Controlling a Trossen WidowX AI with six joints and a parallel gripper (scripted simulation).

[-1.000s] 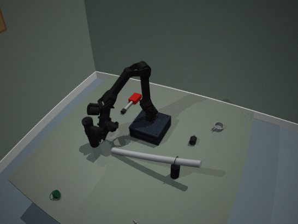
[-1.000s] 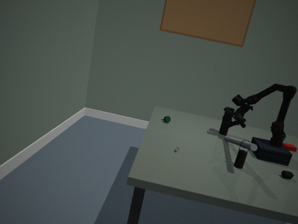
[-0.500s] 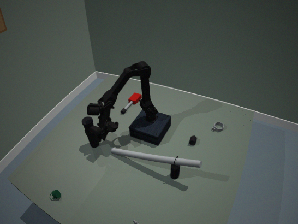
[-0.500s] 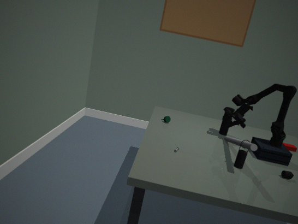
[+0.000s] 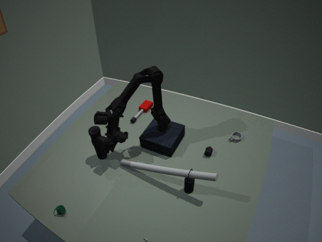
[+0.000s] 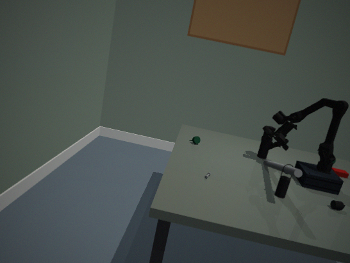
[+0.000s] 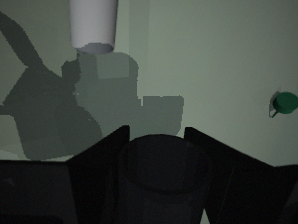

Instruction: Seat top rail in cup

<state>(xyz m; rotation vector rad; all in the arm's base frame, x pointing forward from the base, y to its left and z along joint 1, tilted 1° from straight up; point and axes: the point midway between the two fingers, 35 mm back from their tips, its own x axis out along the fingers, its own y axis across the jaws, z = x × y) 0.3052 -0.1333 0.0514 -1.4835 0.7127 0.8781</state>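
Observation:
The big post point(image 5: 101, 151) point(image 6: 263, 150) point(image 7: 165, 200) is a dark upright cylinder at the rail's left. My gripper point(image 5: 111, 141) point(image 6: 277, 140) point(image 7: 157, 132) is shut on its upper part. The white rail point(image 5: 162, 169) point(image 6: 279, 165) point(image 7: 93, 22) passes through the thin black loop on the small dark post point(image 5: 189, 185) point(image 6: 283, 186). The rail's cut end is down on the table, apart from the post, with a visible gap between them. The brace band and rail-end cup cannot be made out against the dark post and fingers.
A green cap point(image 5: 61, 209) point(image 6: 196, 140) point(image 7: 285, 103) lies toward the table's far left edge. A dark cylinder point(image 5: 209, 151) point(image 6: 337, 205) and a grey ring clamp point(image 5: 232, 138) lie right of the arm's base block point(image 5: 162, 136) point(image 6: 317, 179). A red block point(image 5: 145, 105) with a handle lies behind.

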